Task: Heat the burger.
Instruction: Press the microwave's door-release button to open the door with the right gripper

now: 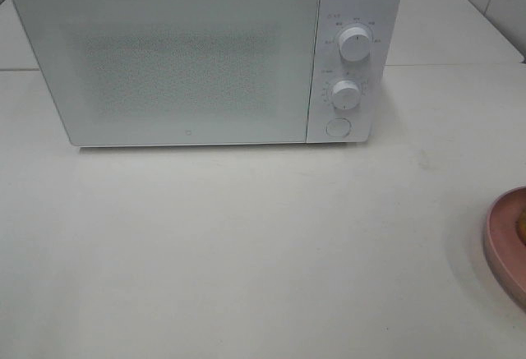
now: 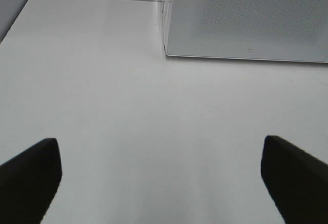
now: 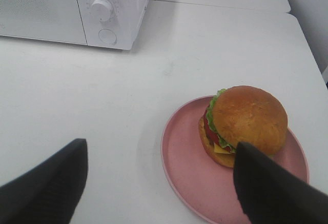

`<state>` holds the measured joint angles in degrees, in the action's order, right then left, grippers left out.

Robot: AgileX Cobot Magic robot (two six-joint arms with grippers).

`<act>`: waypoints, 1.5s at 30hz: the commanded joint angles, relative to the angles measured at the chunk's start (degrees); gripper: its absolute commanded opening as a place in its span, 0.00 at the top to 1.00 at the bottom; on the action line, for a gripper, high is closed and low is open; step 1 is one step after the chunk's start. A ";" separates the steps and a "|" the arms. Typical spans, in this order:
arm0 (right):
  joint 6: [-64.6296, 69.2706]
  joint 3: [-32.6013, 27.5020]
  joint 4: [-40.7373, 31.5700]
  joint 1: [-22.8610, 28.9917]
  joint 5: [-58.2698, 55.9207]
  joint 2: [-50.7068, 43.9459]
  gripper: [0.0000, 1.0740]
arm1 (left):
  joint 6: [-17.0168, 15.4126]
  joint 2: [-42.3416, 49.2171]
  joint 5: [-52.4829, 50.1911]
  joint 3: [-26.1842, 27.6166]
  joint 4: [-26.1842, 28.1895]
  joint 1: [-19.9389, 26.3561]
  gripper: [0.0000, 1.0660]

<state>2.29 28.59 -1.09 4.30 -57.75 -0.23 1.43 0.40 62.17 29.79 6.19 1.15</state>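
Dark fingers [image 3: 46, 188] of the right gripper [image 3: 159, 149] stood spread wide and empty, angled down beside the burger [image 3: 248, 119]. It sat on a pink plate [image 3: 189, 178] toward the closed microwave's [image 1: 164, 55] knob side. The left gripper [image 2: 160, 144] hovered over the table [image 2: 128, 80], equally spread.

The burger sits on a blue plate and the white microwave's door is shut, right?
No. The round plate under the tall golden-bunned burger is pink, not blue; the right wrist view shows it. The white microwave door is shut, yes.
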 commanded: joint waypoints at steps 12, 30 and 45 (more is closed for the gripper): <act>-0.23 -0.11 -0.11 -0.06 0.92 -1.49 0.29 | -0.23 1.26 -0.80 -0.17 0.06 0.00 0.08; 0.63 2.35 -0.11 -0.06 7.22 7.79 0.29 | -0.23 1.26 -0.80 -0.17 0.06 0.00 0.08; 0.63 2.29 0.23 -0.06 21.43 21.20 0.29 | -0.23 1.26 -0.80 -0.17 0.06 0.00 0.08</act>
<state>2.81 30.42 -1.09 4.30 -37.99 20.68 1.43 0.40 62.17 29.79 6.19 1.15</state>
